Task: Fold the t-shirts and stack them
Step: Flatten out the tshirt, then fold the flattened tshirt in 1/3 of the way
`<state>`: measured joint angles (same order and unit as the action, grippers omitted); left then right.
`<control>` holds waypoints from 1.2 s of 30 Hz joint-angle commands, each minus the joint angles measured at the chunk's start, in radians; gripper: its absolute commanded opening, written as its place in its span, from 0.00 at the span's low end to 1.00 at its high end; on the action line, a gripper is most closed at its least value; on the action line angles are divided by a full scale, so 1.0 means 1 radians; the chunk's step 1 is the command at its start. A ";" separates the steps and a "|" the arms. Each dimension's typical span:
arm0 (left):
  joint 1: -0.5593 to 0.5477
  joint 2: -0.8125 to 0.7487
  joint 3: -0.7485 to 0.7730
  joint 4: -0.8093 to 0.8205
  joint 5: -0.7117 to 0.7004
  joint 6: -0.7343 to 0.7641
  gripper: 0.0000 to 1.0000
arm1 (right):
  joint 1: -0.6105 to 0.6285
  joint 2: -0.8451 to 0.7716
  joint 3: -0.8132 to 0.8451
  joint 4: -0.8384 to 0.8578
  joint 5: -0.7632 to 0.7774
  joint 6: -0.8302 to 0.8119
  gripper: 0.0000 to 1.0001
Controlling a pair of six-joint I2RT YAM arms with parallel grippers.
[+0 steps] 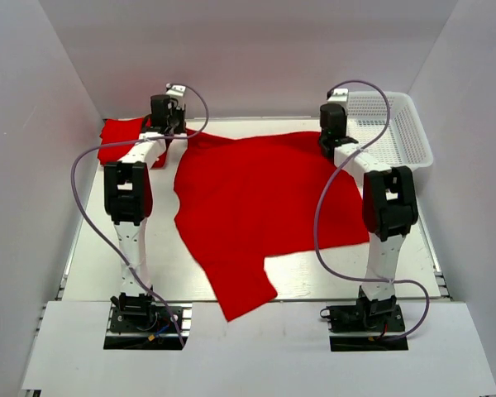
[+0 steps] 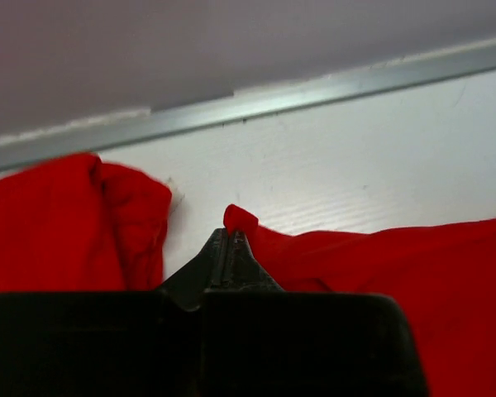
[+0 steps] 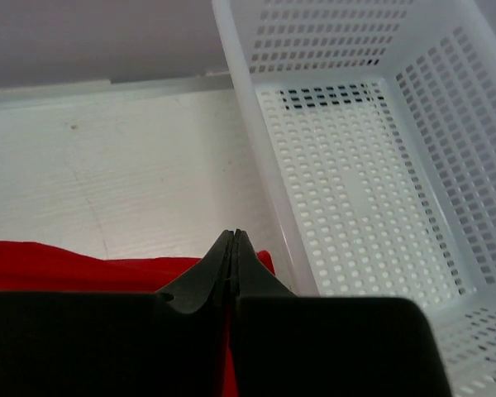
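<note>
Count: spread shirt (image 1: 256,207), folded shirt (image 1: 120,139) (two total); one basket (image 1: 397,132).

We record one white table (image 1: 99,256), carrying three items. A spread t-shirt (image 1: 256,207), red, lies open across the middle, one end reaching toward the near edge. A folded t-shirt (image 1: 120,141), red, sits at the far left corner. A white mesh basket (image 1: 405,136) stands at the far right corner, just beside the spread t-shirt.
</note>
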<state>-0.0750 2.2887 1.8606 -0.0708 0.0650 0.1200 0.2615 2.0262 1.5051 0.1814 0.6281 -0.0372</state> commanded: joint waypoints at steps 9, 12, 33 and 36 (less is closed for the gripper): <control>0.004 -0.061 0.059 0.094 0.098 -0.052 0.00 | -0.022 0.118 0.291 -0.005 -0.047 -0.061 0.00; -0.005 -0.138 -0.067 0.130 0.098 -0.092 0.00 | -0.036 0.146 0.337 -0.017 -0.048 -0.079 0.00; -0.062 -0.716 -0.710 -0.032 0.183 -0.329 0.00 | -0.074 0.088 0.300 -0.092 -0.130 -0.078 0.00; -0.086 -0.776 -0.757 -0.081 0.153 -0.329 0.00 | -0.074 0.069 0.277 -0.103 -0.113 -0.081 0.00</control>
<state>-0.1429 1.6135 1.1378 -0.0814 0.2073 -0.1940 0.1921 2.1803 1.7962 0.0719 0.4969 -0.1123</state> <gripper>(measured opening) 0.009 0.011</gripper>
